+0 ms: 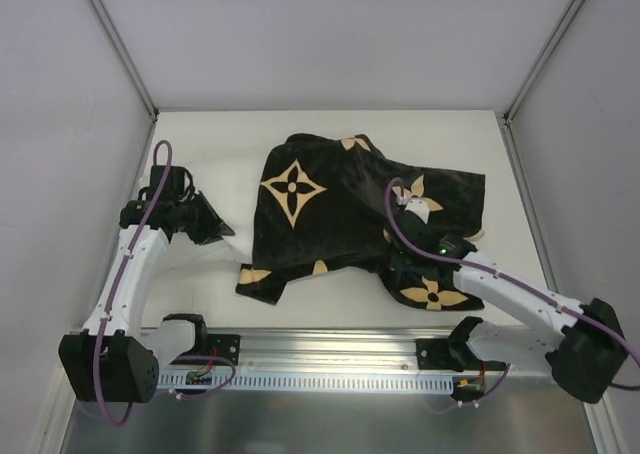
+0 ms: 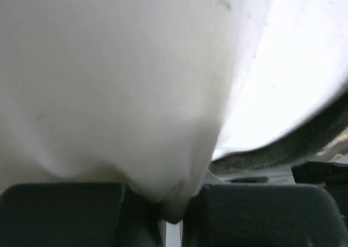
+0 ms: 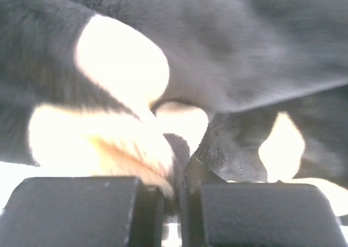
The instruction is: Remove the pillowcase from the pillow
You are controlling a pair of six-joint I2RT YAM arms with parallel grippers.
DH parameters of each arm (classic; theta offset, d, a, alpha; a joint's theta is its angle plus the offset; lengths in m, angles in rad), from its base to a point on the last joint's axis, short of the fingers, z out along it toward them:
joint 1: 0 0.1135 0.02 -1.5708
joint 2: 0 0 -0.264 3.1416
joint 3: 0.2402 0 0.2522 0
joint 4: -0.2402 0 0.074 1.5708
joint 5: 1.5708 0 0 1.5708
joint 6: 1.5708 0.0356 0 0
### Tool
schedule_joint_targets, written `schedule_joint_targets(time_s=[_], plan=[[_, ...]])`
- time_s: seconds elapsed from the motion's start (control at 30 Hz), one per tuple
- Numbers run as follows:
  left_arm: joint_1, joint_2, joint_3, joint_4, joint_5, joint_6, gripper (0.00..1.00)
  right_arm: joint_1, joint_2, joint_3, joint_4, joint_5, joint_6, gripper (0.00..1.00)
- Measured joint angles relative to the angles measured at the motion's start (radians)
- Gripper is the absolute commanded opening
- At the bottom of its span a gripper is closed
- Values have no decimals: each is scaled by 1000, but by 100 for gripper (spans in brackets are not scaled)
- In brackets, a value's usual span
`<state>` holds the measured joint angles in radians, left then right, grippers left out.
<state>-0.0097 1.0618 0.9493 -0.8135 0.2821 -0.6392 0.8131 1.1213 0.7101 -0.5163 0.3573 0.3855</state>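
The black pillowcase (image 1: 350, 214) with tan flower motifs lies rumpled across the table's middle. The white pillow (image 1: 225, 169) sticks out of its left side, hard to tell from the white table. My left gripper (image 1: 222, 232) is at the pillow's left end, shut on a fold of the white pillow (image 2: 136, 94). My right gripper (image 1: 397, 266) is at the pillowcase's front right, shut on a pinch of the black pillowcase (image 3: 228, 56) beside a tan flower (image 3: 119, 111).
The white table (image 1: 450, 134) is walled by grey panels on the left, back and right. A metal rail (image 1: 330, 359) carrying both arm bases runs along the near edge. A purple cable (image 1: 395, 219) loops over the pillowcase near the right arm.
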Motion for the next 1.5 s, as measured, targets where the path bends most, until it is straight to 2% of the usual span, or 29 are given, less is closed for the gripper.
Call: schedule_joint_targets(time_s=[0.1,0.2,0.3,0.4,0.53,0.67,0.7,0.73,0.8,0.83,0.93,0.97,1.07,1.2,1.33,1.5], plan=[[117,-2,29,-1,74,13,0,-136,-129,36,-40,-25,-50,1],[308,-1,59,-12,118,51,0,-349,-225,84,-111,-51,-113,1],[431,1,99,-43,118,80,0,-545,-261,123,-159,-86,-167,1],[488,2,126,-69,120,90,0,-734,-253,144,-188,-156,-198,1],[502,0,128,-99,132,101,0,-941,-231,157,-232,-233,-203,1],[508,-20,127,-113,129,107,0,-1032,-222,201,-261,-261,-197,1],[509,-26,127,-113,131,110,4,-1038,-223,214,-262,-272,-197,3],[509,-32,127,-112,137,114,36,-1043,-224,229,-259,-291,-197,32],[508,-40,127,-109,162,129,78,-1044,-230,246,-248,-352,-200,64],[504,-49,127,-98,174,136,98,-1041,-235,251,-245,-375,-206,86],[459,-90,140,-74,186,132,99,-999,-249,271,-252,-400,-223,98],[432,-109,150,-75,180,133,99,-966,-250,284,-256,-397,-226,99],[321,-163,213,-77,151,134,99,-818,-249,332,-264,-360,-233,100],[167,-180,309,-80,83,135,99,-529,-192,399,-267,-264,-233,96],[13,-122,306,-81,19,135,99,-323,-15,475,-257,-248,-247,96],[-237,23,210,-50,-81,122,99,-210,257,568,-217,-341,-293,96]])
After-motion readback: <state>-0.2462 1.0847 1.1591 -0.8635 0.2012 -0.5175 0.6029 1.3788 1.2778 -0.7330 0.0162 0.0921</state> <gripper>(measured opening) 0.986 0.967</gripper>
